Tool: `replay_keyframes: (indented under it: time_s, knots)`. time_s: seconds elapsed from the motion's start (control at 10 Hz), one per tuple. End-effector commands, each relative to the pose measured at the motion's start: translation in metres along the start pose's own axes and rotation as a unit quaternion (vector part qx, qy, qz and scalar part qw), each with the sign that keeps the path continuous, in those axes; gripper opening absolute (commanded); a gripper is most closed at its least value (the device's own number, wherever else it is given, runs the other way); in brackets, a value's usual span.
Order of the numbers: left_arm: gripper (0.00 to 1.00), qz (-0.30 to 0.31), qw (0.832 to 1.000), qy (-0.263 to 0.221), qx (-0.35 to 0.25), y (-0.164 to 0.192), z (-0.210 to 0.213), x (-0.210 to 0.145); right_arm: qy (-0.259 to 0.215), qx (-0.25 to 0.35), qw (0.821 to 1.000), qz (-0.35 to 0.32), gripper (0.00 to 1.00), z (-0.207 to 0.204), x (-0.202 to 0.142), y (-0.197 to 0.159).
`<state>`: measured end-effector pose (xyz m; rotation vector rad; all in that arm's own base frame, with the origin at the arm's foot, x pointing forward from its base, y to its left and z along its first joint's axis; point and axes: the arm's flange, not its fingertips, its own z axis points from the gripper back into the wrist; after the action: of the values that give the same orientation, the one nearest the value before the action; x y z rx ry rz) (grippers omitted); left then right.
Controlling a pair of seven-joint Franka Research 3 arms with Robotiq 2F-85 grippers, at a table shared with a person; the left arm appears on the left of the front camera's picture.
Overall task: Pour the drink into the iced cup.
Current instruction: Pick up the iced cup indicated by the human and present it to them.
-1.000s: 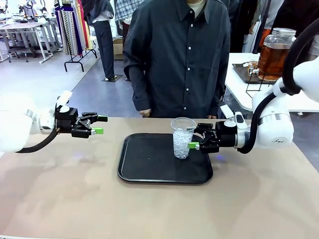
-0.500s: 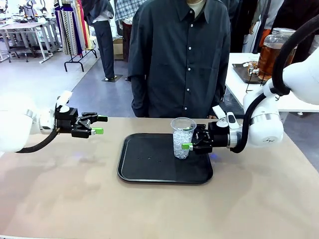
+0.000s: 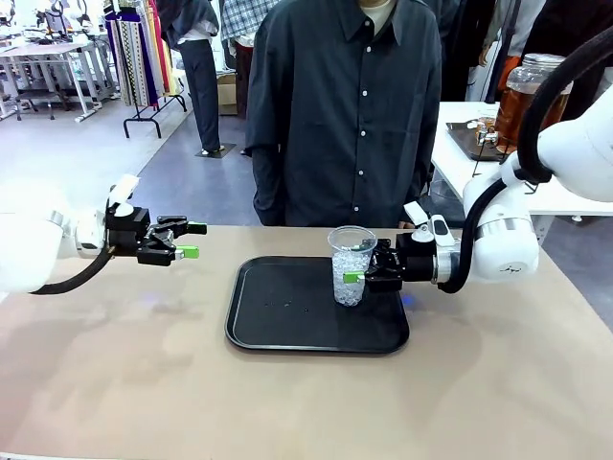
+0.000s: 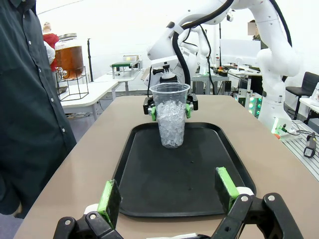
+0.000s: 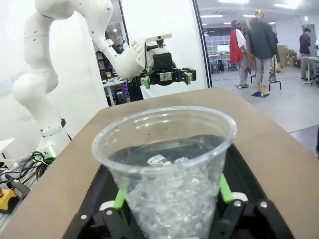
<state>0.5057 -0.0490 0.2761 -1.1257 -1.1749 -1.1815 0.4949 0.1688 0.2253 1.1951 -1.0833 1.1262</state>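
Black tray (image 3: 278, 326) lies mid-desk, a little toward the far edge; desk (image 3: 144, 383) is tan. Clear plastic cup (image 3: 351, 264) stands upright on the tray's far right part, packed with ice about two-thirds up, no liquid visible in it. Right claw (image 3: 359, 271) comes in level from the desk's right side, its two fingers straddling the cup, one green pad on each side of the wall at about mid-height. In the right wrist view the cup (image 5: 167, 164) sits between the pads, right claw (image 5: 172, 194) close against it; cannot tell whether the pads press the wall or only flank it. Left wrist view confirms the cup (image 4: 170, 117) on the tray (image 4: 174, 184) with the right claw (image 4: 170, 109) behind it. Left claw (image 3: 187, 240) hangs above the desk's left part near the far edge, spread wide and holding nothing, pointing at the tray; left claw (image 4: 167, 199). Person (image 3: 345, 105) in a dark shirt stands at the far edge. The drink (image 3: 536, 96), amber in a lidded glass jar, stands on a white side table beyond the desk's far right corner, well apart from the cup.
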Motion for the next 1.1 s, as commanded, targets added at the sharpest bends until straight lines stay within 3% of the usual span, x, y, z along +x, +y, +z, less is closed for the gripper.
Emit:
replay_keyframes:
  time_s: [0.0,0.5,1.0]
  knots:
    - [1.0,-0.001,1.0,0.0,0.001,-0.001,0.0,0.002,-0.013,-0.005,1.0,-0.016,0.44,-0.003,0.005,-0.002]
    - [1.0,-0.001,1.0,0.0,0.001,-0.001,0.0,0.002,-0.04,0.028,0.999,-0.004,0.44,-0.004,0.026,-0.007]
    - [1.0,-0.001,1.0,0.0,0.001,-0.001,0.0,0.002,-0.044,0.022,0.999,0.016,0.44,0.013,0.172,-0.041]
